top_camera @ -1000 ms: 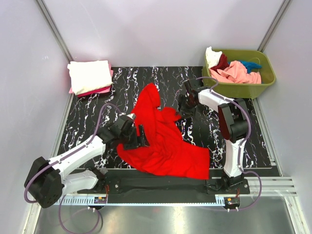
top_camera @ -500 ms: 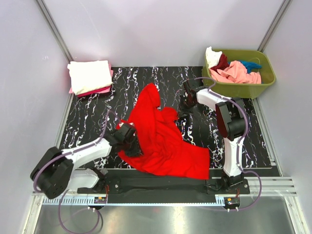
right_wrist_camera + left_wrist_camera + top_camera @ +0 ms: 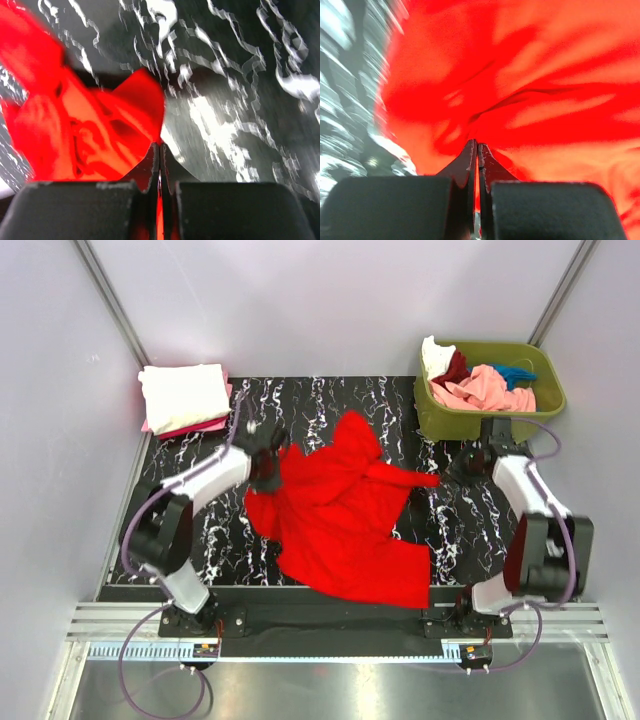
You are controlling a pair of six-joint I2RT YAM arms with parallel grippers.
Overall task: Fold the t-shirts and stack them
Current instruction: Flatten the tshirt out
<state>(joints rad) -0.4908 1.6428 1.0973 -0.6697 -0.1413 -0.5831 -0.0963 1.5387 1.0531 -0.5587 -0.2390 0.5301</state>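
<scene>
The bright red t-shirt lies stretched across the middle of the black marbled mat. My left gripper is shut on its left edge; in the left wrist view red cloth is pinched between the closed tips of the gripper. My right gripper is shut on the sleeve tip at the shirt's right; the right wrist view shows a red corner clamped in the gripper. A folded cream-white t-shirt lies on a pink one at the back left.
The olive-green bin stands at the back right, holding a pink t-shirt, a dark red one, a teal one and a white one. Grey walls close in both sides. The mat's front edge meets a metal rail.
Both grippers shut on the red t-shirt and pulled apart: the left one swung toward the back left, the right one out to the right, spreading the shirt wider.
</scene>
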